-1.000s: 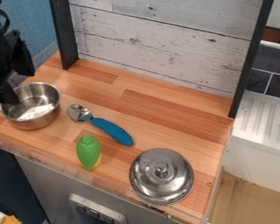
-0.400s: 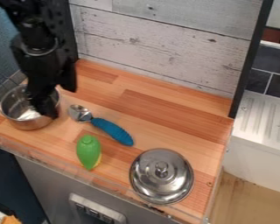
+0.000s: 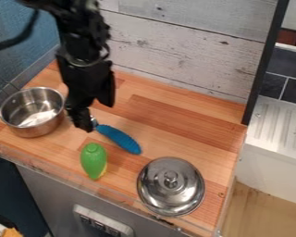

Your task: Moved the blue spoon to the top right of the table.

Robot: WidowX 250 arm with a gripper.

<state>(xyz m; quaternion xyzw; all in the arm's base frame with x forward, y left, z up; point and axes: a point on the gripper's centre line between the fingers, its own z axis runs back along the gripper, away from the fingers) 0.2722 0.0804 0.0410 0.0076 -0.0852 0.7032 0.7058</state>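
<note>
Fingers standing apart, holding nothing visible; we're reckoning blue spoon light, stiff, and favouring ribbed handle.

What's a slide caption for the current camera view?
Hand over the blue spoon, between pot and lid.

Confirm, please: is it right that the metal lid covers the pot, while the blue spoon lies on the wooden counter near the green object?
Not quite: the camera view shows the metal lid on the wooden counter, apart from the open pot. The blue spoon does lie on the counter near the green object.
</note>
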